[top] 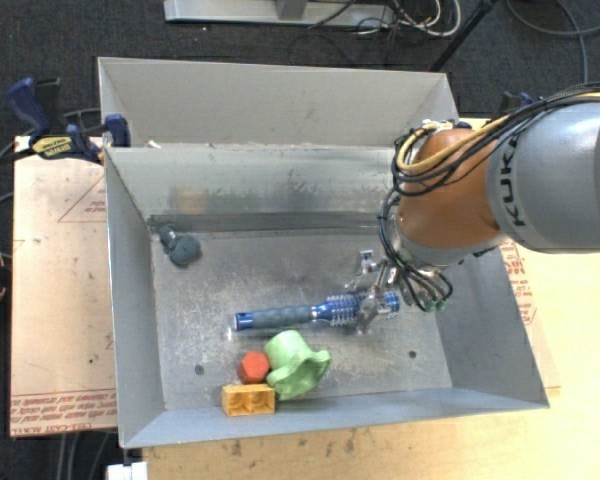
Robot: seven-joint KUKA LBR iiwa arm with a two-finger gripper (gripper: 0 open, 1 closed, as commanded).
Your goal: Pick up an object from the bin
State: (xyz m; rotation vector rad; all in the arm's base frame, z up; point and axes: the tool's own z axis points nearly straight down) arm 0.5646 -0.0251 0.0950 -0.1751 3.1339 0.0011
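Blue ribbed tool (300,315) is seen on the bin (130,268) floor, right end beneath the gripper (375,293); whether it is clamped cannot be told. Grasp step is judged in hand; secure closure, then a lift, is called for.

blue rod (280,317) (silver-ribbed tip) | green lump (298,365) | red ball (254,368) | yellow brick (248,400)
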